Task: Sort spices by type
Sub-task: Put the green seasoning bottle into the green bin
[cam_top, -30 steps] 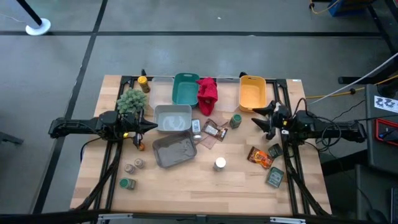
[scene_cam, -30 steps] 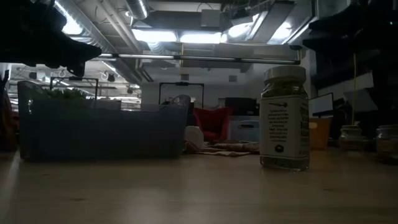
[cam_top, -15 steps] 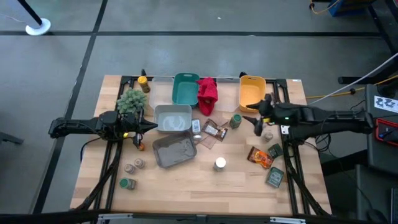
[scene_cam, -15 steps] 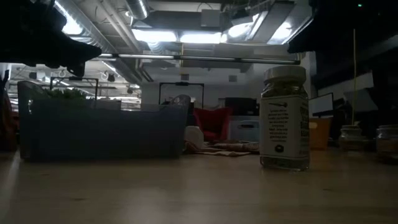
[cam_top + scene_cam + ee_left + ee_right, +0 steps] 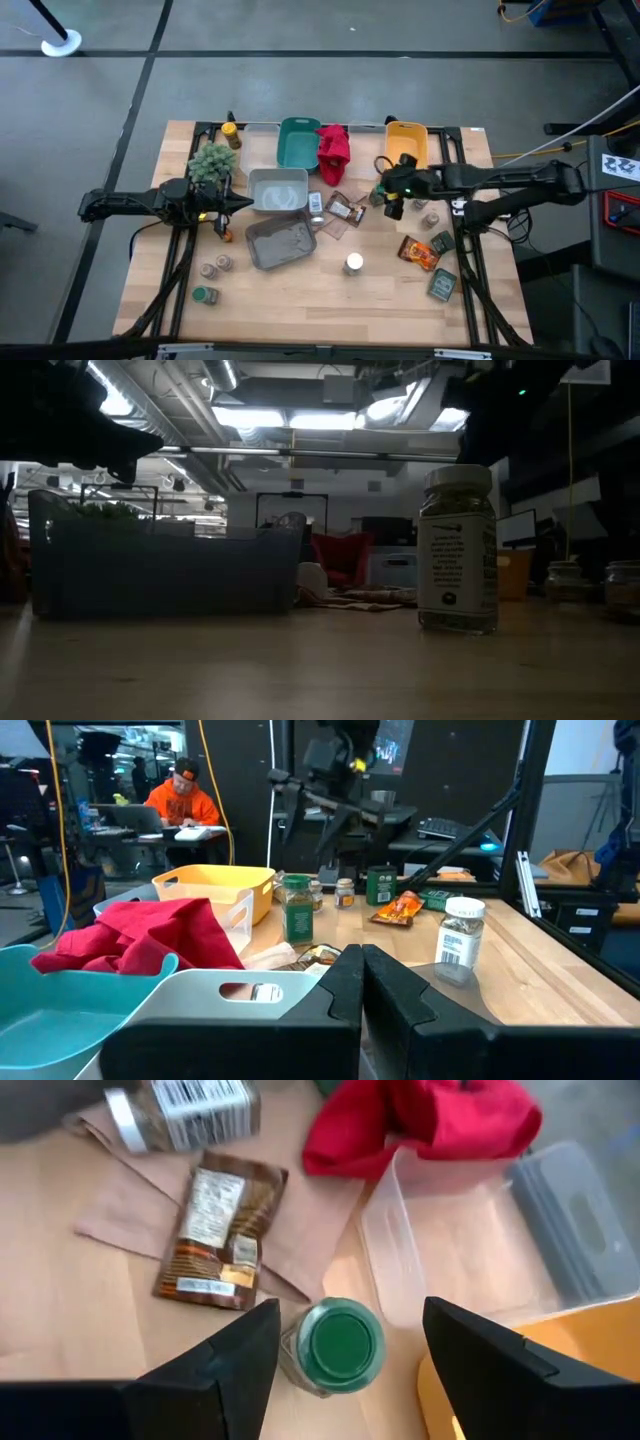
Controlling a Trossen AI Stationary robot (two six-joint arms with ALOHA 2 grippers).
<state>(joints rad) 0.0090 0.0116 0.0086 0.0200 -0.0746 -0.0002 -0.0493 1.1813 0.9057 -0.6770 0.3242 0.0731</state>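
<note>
You're working on a pale wooden table (image 5: 300, 290) set on a grey floor, with an office space and a seated person in an orange top (image 5: 185, 798) visible beyond it. Along the far edge sit a teal bin (image 5: 297, 142), a red cloth (image 5: 333, 150) and a yellow bin (image 5: 405, 147); two grey trays (image 5: 278, 190) lie nearer the middle, beside a small green plant (image 5: 212, 162).

Your right gripper (image 5: 385, 192) hangs above the green-lidded jar (image 5: 343, 1344), which stands upright just beside the clear container (image 5: 470, 1245). Its fingers (image 5: 225, 1360) are spread wide, one on each side of the jar's lid as seen from the wrist, and they hold nothing. A brown packet (image 5: 220, 1230) lies flat on a sheet of brown paper (image 5: 130, 1210) near that jar, with a jar lying on its side (image 5: 185, 1110) just past it.

Your left gripper (image 5: 228, 202) waits at the left of the table by the plant, its fingers (image 5: 330, 990) pressed together and empty.

A white-lidded jar (image 5: 353, 263) stands alone toward the front. An orange packet (image 5: 418, 252) and green tins (image 5: 442, 285) lie at the right; more small jars (image 5: 211, 267) stand at the front left.
</note>
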